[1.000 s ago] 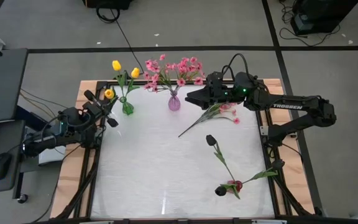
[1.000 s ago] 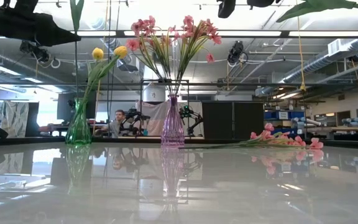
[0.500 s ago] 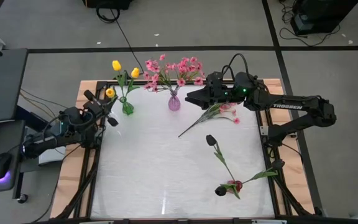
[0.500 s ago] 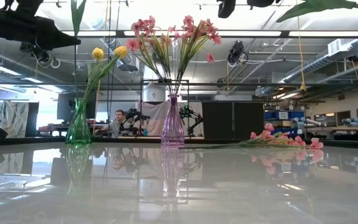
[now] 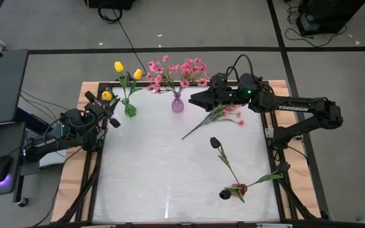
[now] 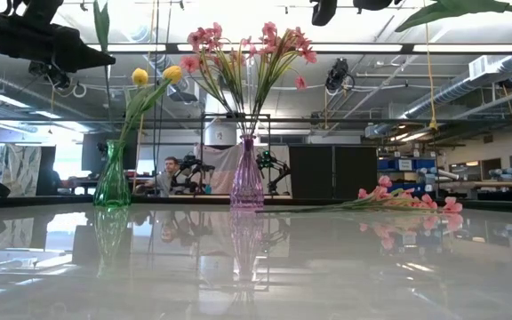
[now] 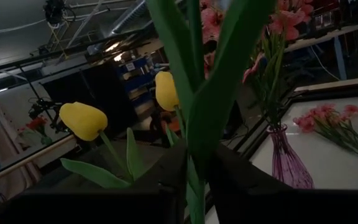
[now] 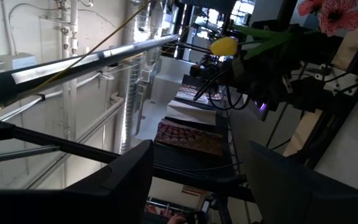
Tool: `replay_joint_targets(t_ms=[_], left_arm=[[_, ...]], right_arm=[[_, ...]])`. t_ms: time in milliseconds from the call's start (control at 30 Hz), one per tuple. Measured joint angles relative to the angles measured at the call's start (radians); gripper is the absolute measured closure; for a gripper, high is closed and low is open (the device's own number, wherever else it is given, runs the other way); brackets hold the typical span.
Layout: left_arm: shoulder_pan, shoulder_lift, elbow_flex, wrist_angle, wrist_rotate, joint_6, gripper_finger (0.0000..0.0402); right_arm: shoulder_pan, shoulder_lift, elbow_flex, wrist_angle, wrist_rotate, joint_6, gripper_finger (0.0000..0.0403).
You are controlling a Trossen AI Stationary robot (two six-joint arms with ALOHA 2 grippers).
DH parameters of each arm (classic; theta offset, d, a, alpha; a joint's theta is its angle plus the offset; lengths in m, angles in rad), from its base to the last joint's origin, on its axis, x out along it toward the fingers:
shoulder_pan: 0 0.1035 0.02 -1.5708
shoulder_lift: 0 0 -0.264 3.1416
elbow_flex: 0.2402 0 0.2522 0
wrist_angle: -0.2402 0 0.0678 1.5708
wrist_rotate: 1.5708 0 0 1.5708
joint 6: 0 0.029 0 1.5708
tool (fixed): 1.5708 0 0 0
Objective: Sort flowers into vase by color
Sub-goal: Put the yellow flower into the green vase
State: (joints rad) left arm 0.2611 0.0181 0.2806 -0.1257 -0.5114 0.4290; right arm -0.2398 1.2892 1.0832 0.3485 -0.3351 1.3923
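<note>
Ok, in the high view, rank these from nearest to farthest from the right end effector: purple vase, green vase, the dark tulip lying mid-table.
Measured from the right end effector, open above the table's far edge:
1. Purple vase, just beside it toward the left arm.
2. Dark tulip, on the table nearer the front.
3. Green vase, far-left corner, by the left arm.

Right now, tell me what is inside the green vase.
The green vase holds two yellow tulips on green stems. A third yellow tulip hangs beside it at the left pincer; whether its stem has entered the neck cannot be seen.
</note>
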Motion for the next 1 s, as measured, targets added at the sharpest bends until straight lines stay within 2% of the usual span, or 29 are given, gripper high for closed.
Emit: replay_joint_targets(t_ms=[367, 867, 1000], left_arm=[[0.0, 0.0, 0.0, -0.03, -0.018, 0.0, 0.0304], [0.001, 0.0, 0.0, -0.088, -0.027, -0.062, 0.0302], [0.03, 0.0, 0.0, -0.096, -0.029, -0.102, 0.0302]], right_arm=[[0.0, 0.0, 0.0, 0.0, 0.0, 0.0, 0.0149], [0.0, 0.0, 0.0, 0.0, 0.0, 0.0, 0.0149], [0.0, 0.0, 0.0, 0.0, 0.0, 0.0, 0.0149]])
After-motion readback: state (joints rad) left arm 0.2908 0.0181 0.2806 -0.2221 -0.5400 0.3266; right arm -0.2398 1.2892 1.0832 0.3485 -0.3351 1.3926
